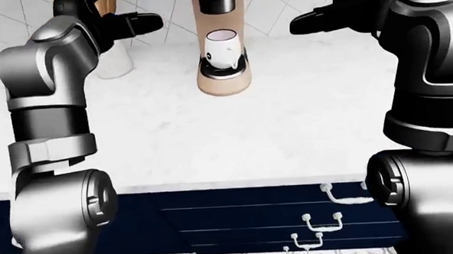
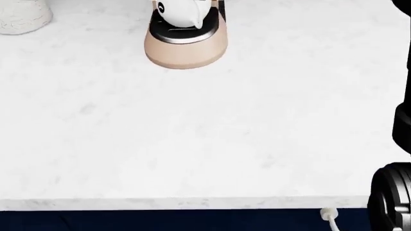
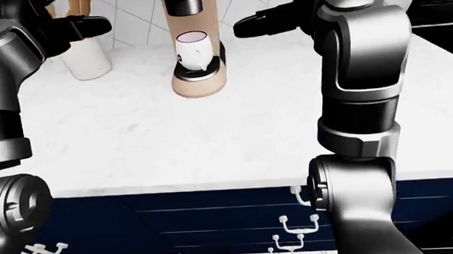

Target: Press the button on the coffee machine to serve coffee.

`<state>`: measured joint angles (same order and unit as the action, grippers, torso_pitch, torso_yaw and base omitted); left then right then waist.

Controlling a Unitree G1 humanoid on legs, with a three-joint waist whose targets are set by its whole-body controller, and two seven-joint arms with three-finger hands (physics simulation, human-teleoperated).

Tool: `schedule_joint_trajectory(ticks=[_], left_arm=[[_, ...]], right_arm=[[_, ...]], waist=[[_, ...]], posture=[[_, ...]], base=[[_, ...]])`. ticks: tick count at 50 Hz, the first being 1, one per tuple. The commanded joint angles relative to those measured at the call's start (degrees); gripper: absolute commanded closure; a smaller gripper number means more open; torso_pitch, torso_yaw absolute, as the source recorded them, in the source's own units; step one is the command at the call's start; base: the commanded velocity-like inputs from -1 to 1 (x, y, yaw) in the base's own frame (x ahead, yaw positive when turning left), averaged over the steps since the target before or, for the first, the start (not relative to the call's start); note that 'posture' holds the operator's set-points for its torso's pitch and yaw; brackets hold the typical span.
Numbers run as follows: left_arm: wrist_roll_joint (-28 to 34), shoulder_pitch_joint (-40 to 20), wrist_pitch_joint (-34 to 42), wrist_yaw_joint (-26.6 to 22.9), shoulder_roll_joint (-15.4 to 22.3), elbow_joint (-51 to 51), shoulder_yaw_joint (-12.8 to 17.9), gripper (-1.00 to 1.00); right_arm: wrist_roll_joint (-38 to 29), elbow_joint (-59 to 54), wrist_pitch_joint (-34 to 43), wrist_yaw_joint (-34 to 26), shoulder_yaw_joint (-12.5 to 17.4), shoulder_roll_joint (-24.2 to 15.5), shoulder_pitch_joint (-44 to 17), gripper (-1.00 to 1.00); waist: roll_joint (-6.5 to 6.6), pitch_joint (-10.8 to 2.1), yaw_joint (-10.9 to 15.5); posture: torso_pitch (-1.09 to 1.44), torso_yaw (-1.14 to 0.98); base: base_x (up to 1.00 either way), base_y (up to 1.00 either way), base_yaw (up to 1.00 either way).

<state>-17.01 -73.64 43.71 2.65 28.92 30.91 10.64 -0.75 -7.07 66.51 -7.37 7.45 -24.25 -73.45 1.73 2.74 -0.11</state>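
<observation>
The beige coffee machine (image 1: 223,75) stands on the white marble counter (image 1: 288,130) near the top of the left-eye view. A white cup (image 1: 223,48) sits on its drip tray under the black brew head (image 1: 221,2). The machine's top is cut off, and no button shows. My left hand (image 1: 138,23) hovers raised to the left of the machine, dark fingers stretched toward it and holding nothing. To the machine's right, my right hand (image 1: 314,18) is held at the same height, fingers open and empty. Neither hand touches the machine. The head view catches only the machine's base (image 2: 186,48) and the cup (image 2: 179,12).
A white canister (image 3: 86,58) holding wooden utensils stands left of the machine, by the tiled wall. Below the counter edge (image 2: 192,204) are navy drawers with white handles (image 1: 323,220). My right arm (image 2: 391,197) fills the head view's right edge.
</observation>
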Motion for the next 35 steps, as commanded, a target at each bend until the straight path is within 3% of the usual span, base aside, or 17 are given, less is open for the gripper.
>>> schedule_joint_trajectory(ticks=[1,3,4,5,6,8,9,15,18,19,22,25,27,29,32,35], left_arm=[[0.5,-2.7,-2.5,0.6,2.1,-2.8,1.8,-1.00],[0.5,-2.5,-2.7,0.6,2.0,-2.9,1.8,-1.00],[0.4,-2.6,-2.5,0.7,2.0,-2.9,1.7,-1.00],[0.4,-2.5,-2.6,0.7,2.0,-2.9,1.7,-1.00],[0.4,-2.3,-3.0,0.6,1.9,-2.6,1.7,-1.00],[0.4,-2.3,-2.6,0.7,2.0,-3.0,1.7,-1.00],[0.5,-2.2,-2.7,0.7,2.0,-2.9,1.6,-1.00],[1.8,0.5,-3.9,-1.8,1.5,-4.1,0.9,-1.00],[2.1,0.9,-4.2,-2.1,1.1,-4.1,1.0,-1.00],[2.3,1.0,-4.5,-2.3,0.9,-3.9,0.9,-1.00],[2.4,0.4,-3.7,-2.2,0.7,-4.4,1.0,-1.00],[2.5,0.2,-3.8,-2.2,0.6,-4.1,1.1,-1.00],[2.5,0.3,-3.4,-2.2,0.5,-4.6,1.1,-1.00],[2.6,0.2,-3.4,-2.3,0.5,-4.5,1.0,-1.00],[2.6,0.1,-3.3,-2.2,0.5,-4.5,1.2,-1.00],[2.7,-0.3,-3.6,-2.2,0.5,-3.9,1.1,-1.00]], right_arm=[[-0.3,1.9,-2.0,-1.0,-0.6,0.2,-2.3,-1.00],[-0.6,2.0,-2.0,-1.1,-0.1,0.5,-2.6,-1.00],[-0.4,1.9,-2.2,-1.0,0.6,0.9,-2.5,-1.00],[-0.7,1.9,-2.1,-1.1,0.1,0.7,-2.2,-1.00],[-0.9,1.7,-1.8,-1.1,0.1,0.7,-2.5,-1.00],[-1.1,1.2,-1.9,-0.9,0.3,0.7,-3.1,-1.00],[-1.2,1.1,-2.4,-0.9,0.4,0.6,-3.3,-1.00],[-1.5,0.9,-2.5,-0.3,0.5,0.8,-3.1,-1.00],[-1.4,0.5,-2.9,-0.2,0.6,1.0,-3.4,-1.00],[-1.4,0.4,-3.1,-0.2,0.5,1.0,-3.4,-1.00],[-1.4,0.4,-3.2,-0.2,0.6,1.0,-3.2,-1.00],[-1.3,0.2,-3.3,-0.2,0.6,0.9,-3.5,-1.00],[-1.3,-0.1,-3.5,-0.2,0.6,0.9,-3.5,-1.00],[-1.3,0.0,-3.3,-0.1,0.6,0.9,-3.5,-1.00],[-1.3,-0.5,-3.5,0.0,0.6,0.9,-3.8,-1.00],[-1.3,-0.7,-3.8,0.2,0.5,1.0,-3.6,-1.00]], waist=[[-0.55,-3.20,1.1],[0.15,-3.38,1.1],[-0.30,-2.56,-0.9],[0.09,-1.06,-0.6],[0.74,-0.55,-0.8],[2.60,-0.91,-1.1],[1.77,-0.16,-0.7],[-1.08,-0.67,-0.1],[-1.24,-1.01,0.3],[-0.92,-2.65,0.2],[-1.24,-2.09,0.1],[-3.98,-2.46,0.3],[-3.11,-2.03,0.4],[-3.59,-1.92,0.5],[-2.81,-2.23,0.5],[-1.97,-0.33,-0.1]], posture=[[0.00,0.00],[0.00,0.00],[0.00,0.00],[0.00,0.00],[0.00,0.00],[0.00,0.00],[0.00,0.00],[0.00,0.00],[0.00,0.00],[0.00,0.00],[0.00,0.00],[0.00,0.00],[0.00,0.00],[0.00,0.00],[0.00,0.00],[0.00,0.00]], base=[[-0.34,0.00,1.00],[-0.33,0.00,1.00],[0.00,0.00,0.00],[0.00,0.00,0.00],[0.00,0.00,0.00],[0.00,0.00,0.00],[0.00,0.00,0.00],[0.00,0.00,0.00],[0.00,0.00,0.00],[0.07,0.00,0.00],[0.14,0.00,0.00],[0.15,0.00,0.00],[0.15,0.00,0.00],[0.15,0.00,0.00],[0.15,0.00,0.00],[0.06,0.00,0.00]])
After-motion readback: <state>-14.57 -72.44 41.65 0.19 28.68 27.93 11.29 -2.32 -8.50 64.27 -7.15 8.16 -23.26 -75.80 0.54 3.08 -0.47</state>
